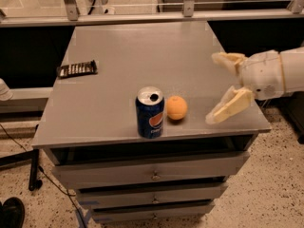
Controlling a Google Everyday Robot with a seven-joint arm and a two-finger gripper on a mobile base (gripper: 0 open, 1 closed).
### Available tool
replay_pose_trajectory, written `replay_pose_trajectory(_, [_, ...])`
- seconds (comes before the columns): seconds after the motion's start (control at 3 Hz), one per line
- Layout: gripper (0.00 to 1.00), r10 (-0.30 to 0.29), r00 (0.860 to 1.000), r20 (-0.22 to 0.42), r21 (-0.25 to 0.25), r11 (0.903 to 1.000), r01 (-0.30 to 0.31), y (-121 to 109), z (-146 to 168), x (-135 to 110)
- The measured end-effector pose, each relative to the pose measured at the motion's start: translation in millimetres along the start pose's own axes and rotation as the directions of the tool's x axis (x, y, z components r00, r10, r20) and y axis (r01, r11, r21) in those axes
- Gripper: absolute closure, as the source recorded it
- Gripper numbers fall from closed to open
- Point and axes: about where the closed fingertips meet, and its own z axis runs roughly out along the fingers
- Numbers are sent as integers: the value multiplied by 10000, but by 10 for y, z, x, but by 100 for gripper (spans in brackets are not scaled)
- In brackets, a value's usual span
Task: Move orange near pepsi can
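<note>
The orange [176,108] rests on the grey table [137,65] near its front edge, right beside the upright dark blue pepsi can [150,112] and almost touching it. My gripper [218,87] is open and empty above the table's right edge, well to the right of the orange. Its pale fingers [227,107] point left toward the fruit. The white arm comes in from the right.
A flat dark snack bar [77,69] lies near the table's left edge. Drawers [152,171] sit under the tabletop. A rail with glass runs along the back. Speckled floor lies on the right and left.
</note>
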Motion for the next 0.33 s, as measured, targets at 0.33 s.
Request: replay_pose_trajectory(0.33, [0, -106, 9999, 20, 183, 9998, 105, -37, -69, -20])
